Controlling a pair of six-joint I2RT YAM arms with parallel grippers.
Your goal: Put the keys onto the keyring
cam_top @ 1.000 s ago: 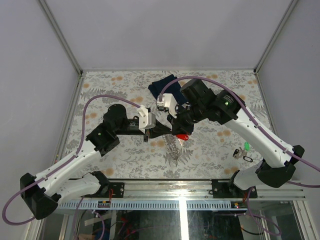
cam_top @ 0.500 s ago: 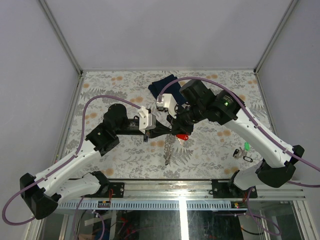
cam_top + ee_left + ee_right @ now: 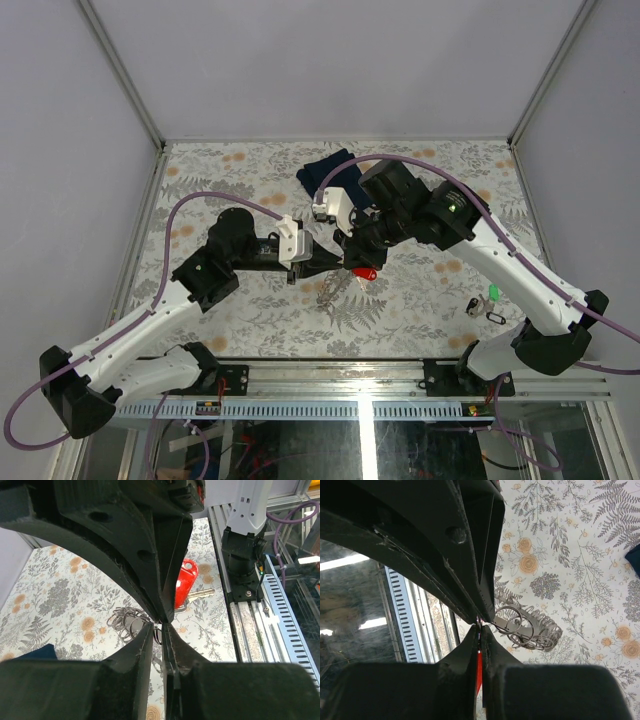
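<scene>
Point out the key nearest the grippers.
The red key, at the right gripper mid-table. The green key and black key lie well away, beside the right arm's base.

The left fingers [image 3: 140, 650] are standing a thin slit apart, their tips meeting the right gripper [image 3: 167, 616] at the same height. Beyond, a red key [image 3: 185, 582] is showing, and the keyring [image 3: 127, 622] is lying coiled on the floral table [image 3: 65, 595].

Floral table [image 3: 215, 175] carries a blue cloth [image 3: 322, 170] and green key [image 3: 493, 292].
</scene>
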